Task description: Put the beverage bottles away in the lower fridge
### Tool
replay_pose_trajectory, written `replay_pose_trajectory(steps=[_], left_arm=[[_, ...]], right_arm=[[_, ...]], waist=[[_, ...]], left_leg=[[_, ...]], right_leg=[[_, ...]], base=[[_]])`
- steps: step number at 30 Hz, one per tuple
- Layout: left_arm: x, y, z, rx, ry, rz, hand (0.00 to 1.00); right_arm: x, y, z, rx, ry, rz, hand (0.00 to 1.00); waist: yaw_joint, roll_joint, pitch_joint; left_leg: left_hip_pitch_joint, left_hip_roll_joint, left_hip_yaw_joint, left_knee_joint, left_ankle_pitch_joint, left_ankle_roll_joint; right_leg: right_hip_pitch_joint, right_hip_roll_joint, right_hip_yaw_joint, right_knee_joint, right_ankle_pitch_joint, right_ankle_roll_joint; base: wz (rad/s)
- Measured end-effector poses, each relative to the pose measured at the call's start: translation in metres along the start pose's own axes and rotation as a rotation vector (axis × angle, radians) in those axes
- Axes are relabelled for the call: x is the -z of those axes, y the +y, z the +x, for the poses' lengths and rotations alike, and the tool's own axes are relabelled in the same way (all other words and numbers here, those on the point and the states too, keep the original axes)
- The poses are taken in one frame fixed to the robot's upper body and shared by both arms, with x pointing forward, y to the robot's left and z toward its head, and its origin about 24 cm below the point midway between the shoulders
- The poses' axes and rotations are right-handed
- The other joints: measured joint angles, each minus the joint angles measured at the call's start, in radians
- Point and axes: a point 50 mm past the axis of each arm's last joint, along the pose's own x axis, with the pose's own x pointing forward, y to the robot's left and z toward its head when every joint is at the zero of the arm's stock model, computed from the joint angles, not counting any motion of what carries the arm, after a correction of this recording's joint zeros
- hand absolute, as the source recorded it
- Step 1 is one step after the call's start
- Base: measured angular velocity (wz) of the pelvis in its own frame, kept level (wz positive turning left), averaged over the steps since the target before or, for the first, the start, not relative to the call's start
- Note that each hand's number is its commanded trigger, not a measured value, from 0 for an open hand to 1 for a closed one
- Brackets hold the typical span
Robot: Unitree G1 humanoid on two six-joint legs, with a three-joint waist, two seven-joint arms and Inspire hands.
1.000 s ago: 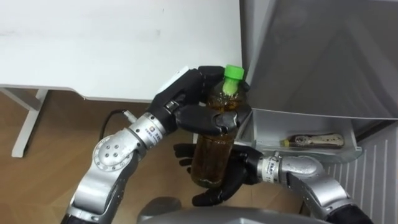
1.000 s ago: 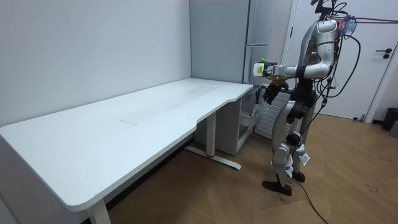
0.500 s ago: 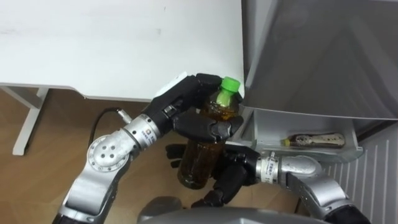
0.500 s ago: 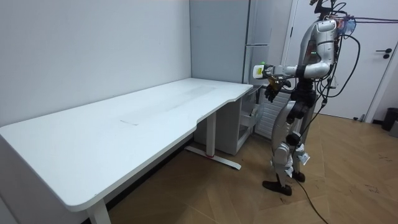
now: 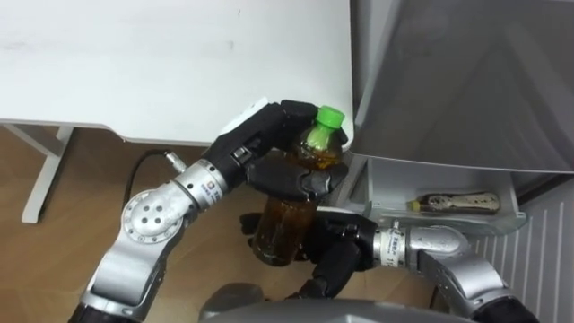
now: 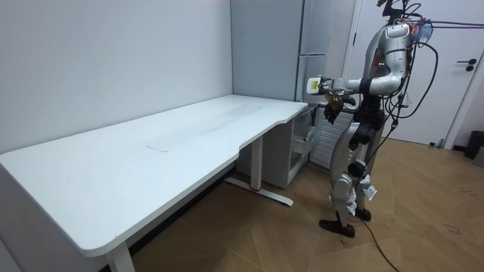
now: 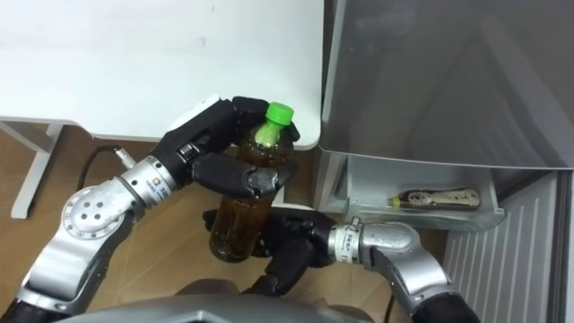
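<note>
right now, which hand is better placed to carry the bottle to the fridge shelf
Left. The left hand is curled round the bottle below its cap, close to the fridge shelf. The right hand is open low by its base, probably gripping nothing.

Right robot hand (image 5: 341,256) partly behind the bottle (image 5: 280,229); fridge (image 5: 466,81) cut by top edge.

You've got the table (image 5: 134,72) left, the fridge (image 5: 466,81) right, side by side. Its lower compartment (image 5: 386,190) is near right, with a lying bottle (image 5: 451,203) in it. The held bottle (image 5: 289,215) sits before the table's right corner, left hand (image 5: 273,152) above right hand (image 5: 334,260).
</note>
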Motion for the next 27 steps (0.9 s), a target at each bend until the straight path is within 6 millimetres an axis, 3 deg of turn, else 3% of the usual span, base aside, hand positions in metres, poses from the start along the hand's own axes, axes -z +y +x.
replay_pose_trajectory(steps=[11,24,25,26,27], left_arm=[[-0.0001,-0.0045,0.0023,0.007,-0.005,-0.009,1.00],[-0.0006,-0.0046,0.0030,-0.002,-0.010,-0.015,1.00],[-0.0006,-0.0046,0.0029,-0.002,-0.010,-0.015,1.00],[-0.0006,-0.0046,0.0029,-0.002,-0.010,-0.015,1.00],[-0.0006,-0.0046,0.0029,-0.002,-0.010,-0.015,1.00]], right_arm=[[-0.0013,0.0057,0.0054,0.006,-0.154,0.133,0.00],[0.0011,0.0091,0.0082,0.018,-0.218,0.210,0.00],[0.0011,0.0093,0.0086,0.018,-0.219,0.212,0.04],[0.0012,0.0094,0.0088,0.019,-0.221,0.215,0.25],[0.0012,0.0097,0.0093,0.020,-0.228,0.223,0.68]], waist=[[-0.001,-0.003,-0.0012],[0.000,-0.002,-0.0014],[0.000,-0.001,-0.0010],[0.000,-0.001,-0.0010],[0.000,-0.001,-0.0010]], left_leg=[[0.003,0.002,0.007,-0.006,0.001,0.000],[0.017,0.001,0.008,-0.021,0.005,-0.002],[0.017,0.001,0.008,-0.021,0.005,-0.002],[0.017,0.001,0.008,-0.022,0.005,-0.002],[0.017,0.001,0.008,-0.022,0.005,-0.002]], right_leg=[[-0.006,-0.001,0.000,-0.001,0.000,0.000],[0.009,0.000,0.006,-0.018,0.000,-0.001],[0.009,0.000,0.007,-0.018,0.000,-0.001],[0.009,0.000,0.008,-0.018,0.001,-0.001],[0.009,0.000,0.010,-0.018,0.001,-0.001]], base=[[-0.01],[-0.01],[0.00],[0.00],[0.00]])
